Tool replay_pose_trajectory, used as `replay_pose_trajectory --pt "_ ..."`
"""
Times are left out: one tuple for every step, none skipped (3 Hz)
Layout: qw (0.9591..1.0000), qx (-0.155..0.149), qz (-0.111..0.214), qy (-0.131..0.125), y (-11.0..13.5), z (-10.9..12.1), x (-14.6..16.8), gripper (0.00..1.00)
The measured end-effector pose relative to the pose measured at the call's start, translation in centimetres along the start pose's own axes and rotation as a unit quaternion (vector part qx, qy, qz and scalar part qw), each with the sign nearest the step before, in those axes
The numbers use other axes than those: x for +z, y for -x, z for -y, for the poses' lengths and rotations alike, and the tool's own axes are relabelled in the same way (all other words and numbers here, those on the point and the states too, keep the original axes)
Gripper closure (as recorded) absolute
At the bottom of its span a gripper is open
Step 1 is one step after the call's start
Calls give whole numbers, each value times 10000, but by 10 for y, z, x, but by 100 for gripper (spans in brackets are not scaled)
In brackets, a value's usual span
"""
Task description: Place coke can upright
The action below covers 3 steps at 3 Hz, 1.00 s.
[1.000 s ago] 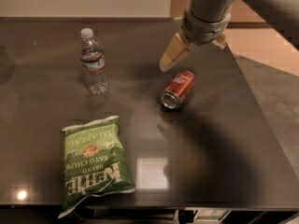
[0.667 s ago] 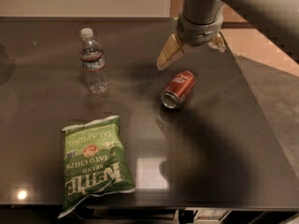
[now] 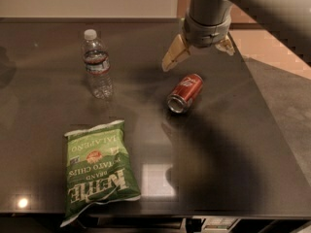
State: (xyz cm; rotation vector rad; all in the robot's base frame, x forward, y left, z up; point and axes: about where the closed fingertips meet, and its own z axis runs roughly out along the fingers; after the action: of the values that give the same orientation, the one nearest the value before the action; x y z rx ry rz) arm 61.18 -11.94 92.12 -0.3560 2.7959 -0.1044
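Observation:
The red coke can [image 3: 185, 92] lies on its side on the dark table [image 3: 228, 144], silver end toward the front left. My gripper [image 3: 199, 53] hangs above the table just behind the can, apart from it. Its two tan fingers are spread wide: one finger [image 3: 174, 54] at the left, the other [image 3: 226, 45] at the right. The gripper is open and holds nothing.
A clear plastic water bottle [image 3: 96, 64] with a white cap stands upright at the back left. A green chip bag [image 3: 97, 169] lies flat near the front edge. The table's right edge runs diagonally beside the can, with floor beyond.
The gripper has moved slightly left. The can, bottle and bag have not moved.

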Motion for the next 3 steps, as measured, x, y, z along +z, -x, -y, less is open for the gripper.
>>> replay_pose_trajectory --pt "9996 275 -100 -33 -2 0 5 0" --pt "9966 800 -212 -57 -7 -6 14 0" --pt "9883 1485 -347 -16 -12 -14 27 0"
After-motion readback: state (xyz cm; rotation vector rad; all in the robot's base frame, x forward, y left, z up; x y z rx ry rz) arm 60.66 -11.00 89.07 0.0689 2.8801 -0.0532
